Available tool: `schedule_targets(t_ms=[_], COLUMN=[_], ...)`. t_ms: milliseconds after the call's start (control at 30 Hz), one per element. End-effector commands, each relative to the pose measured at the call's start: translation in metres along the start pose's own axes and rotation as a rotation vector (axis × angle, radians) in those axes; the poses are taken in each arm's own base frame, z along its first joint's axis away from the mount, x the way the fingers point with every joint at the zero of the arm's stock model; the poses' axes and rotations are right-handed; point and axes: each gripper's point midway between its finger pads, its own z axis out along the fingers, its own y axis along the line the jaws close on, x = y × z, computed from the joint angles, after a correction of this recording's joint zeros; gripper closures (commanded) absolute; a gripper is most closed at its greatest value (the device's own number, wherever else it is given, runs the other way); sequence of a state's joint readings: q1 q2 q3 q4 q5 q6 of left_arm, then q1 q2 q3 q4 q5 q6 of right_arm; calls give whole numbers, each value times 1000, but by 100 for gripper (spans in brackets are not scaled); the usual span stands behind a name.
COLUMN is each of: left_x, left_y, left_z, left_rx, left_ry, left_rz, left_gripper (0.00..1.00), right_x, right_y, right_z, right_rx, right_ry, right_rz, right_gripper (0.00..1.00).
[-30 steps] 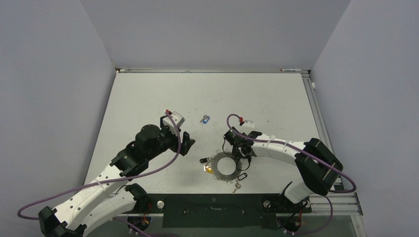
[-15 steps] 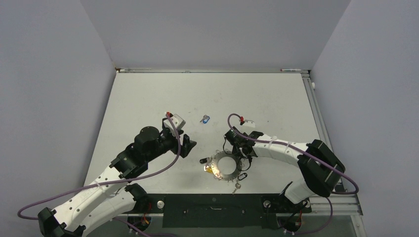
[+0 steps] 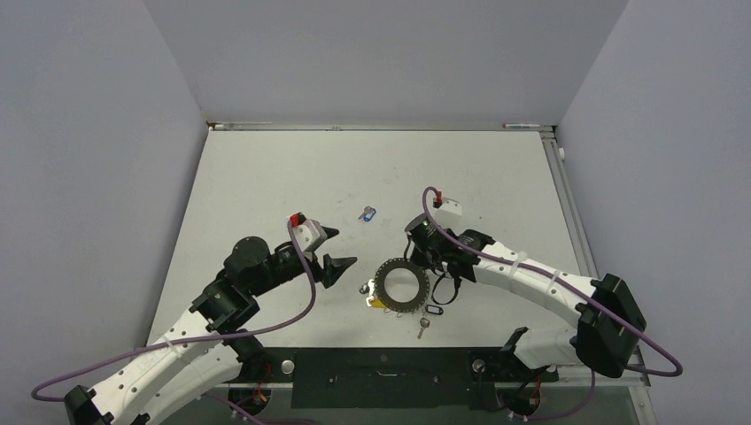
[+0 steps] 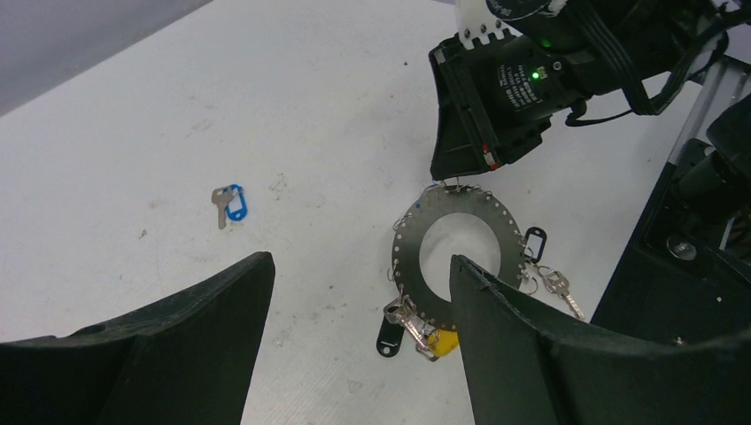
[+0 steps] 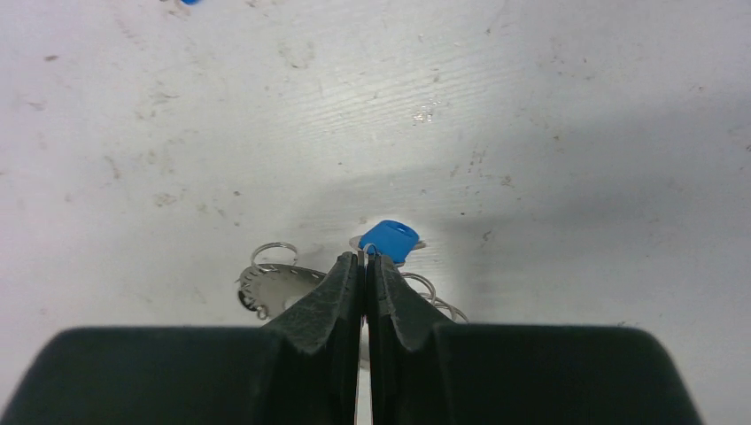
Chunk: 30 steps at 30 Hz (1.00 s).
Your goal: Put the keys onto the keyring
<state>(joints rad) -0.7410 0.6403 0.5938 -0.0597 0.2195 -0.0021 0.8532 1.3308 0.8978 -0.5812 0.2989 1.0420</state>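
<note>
The keyring is a flat silvery hoop with small holes round its rim, lifted by my right gripper between the arms. It also shows in the left wrist view. A yellow-headed key, black tags and silver keys hang from it. My right gripper is at its far edge, shut on the thin wire loop of a blue-headed key. A loose blue-headed key lies farther back. My left gripper is open and empty, left of the keyring.
The white table has grey walls on three sides. A black rail runs along the near edge by the arm bases. A metal rail lines the right edge.
My left gripper has turned to face the keyring and closed slightly. My right arm has shifted, and my right gripper has lifted the keyring.
</note>
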Motion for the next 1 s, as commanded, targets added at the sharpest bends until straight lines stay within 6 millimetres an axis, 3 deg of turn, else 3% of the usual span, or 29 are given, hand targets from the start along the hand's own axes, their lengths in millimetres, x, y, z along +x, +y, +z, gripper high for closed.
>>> schedule_targets(t_ms=[0,167,500,967], left_x=[-35,-46,-57,-45], left_y=[-21,-34,-53,-57], left_z=[2,3,10,50], left_rx=[143,230,347,394], left_ry=[-127,-187,-271,-251], left_rz=[168,319,519,509], left_gripper=[33,39,49,61], right_x=[-33,-45,-54,-63], right_y=[32,44,48,52], right_z=[-38,-60,-92,-112], right_rx=[-110,-166,-194,-177], right_ry=[-74,-70,-30,19], right_rz=[124,235,460,715], right_gripper=[95,95,95,95])
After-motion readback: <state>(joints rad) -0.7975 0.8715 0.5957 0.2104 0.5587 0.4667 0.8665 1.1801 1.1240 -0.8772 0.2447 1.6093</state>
